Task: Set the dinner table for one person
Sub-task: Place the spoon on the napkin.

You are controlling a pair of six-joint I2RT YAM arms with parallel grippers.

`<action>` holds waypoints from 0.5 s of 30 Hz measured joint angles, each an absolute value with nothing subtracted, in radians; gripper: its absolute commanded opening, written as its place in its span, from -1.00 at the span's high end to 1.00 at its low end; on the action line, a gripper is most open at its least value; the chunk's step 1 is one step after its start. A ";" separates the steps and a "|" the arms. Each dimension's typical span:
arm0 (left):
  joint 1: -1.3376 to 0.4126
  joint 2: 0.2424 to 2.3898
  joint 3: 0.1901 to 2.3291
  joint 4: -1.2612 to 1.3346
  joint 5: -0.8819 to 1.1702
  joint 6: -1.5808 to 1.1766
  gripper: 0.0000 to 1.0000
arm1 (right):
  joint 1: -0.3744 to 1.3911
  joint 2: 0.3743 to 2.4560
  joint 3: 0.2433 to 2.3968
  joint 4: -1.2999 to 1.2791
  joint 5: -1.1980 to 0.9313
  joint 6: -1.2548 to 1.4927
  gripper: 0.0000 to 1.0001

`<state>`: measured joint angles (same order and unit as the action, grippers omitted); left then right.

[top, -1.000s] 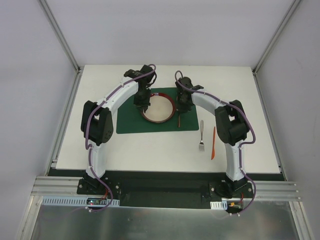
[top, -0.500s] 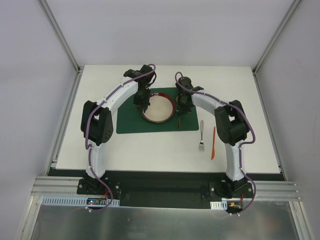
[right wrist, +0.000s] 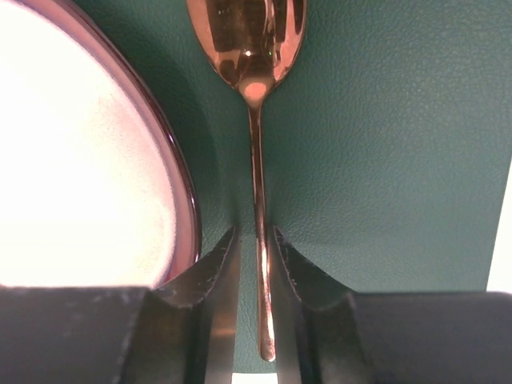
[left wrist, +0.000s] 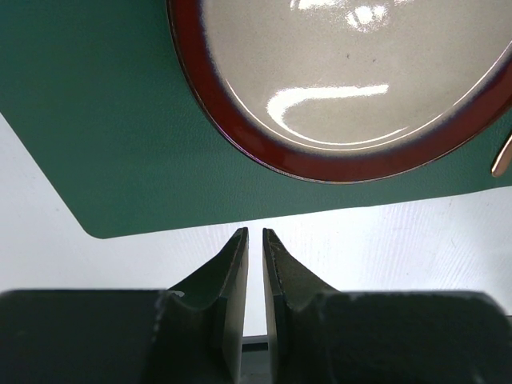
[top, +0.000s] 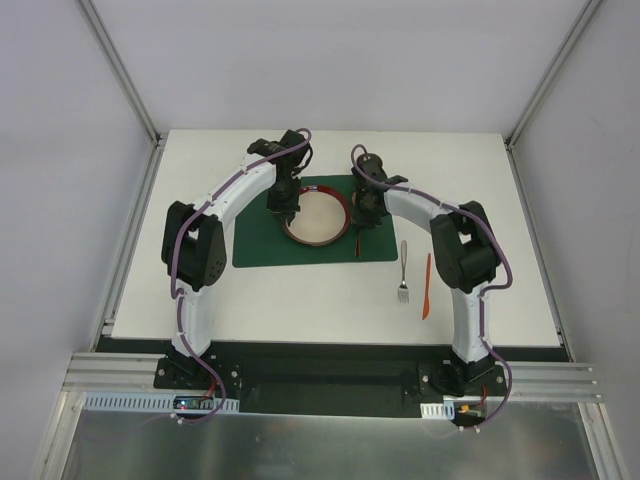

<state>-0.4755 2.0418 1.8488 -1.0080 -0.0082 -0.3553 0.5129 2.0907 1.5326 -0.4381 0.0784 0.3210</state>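
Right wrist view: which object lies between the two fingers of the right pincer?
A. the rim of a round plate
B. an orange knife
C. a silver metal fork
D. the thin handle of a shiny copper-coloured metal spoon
D: the thin handle of the shiny copper-coloured metal spoon runs between the fingers of the right pincer, over the dark green rectangular placemat.

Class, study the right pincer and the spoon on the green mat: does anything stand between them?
Nothing visible does. The right pincer straddles the spoon's handle, one finger on each side with only narrow gaps. The plate lies close beside the spoon on the mat, outside the fingers, not between them.
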 measured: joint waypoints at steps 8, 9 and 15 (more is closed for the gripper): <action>-0.476 2.042 1.849 -1.008 -0.006 -0.355 0.77 | 0.517 2.025 1.498 -0.508 0.130 0.305 0.53; -0.476 2.042 1.849 -1.008 -0.002 -0.355 0.76 | 0.519 2.005 1.497 -0.526 0.147 0.300 0.53; -0.475 2.041 1.837 -1.002 0.007 -0.356 0.75 | 0.523 1.820 1.497 -0.603 0.278 0.265 0.50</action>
<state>-0.4751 2.0415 1.8370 -1.0023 0.0071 -0.3557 0.5228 1.8198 1.4975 -0.6033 0.2775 0.2649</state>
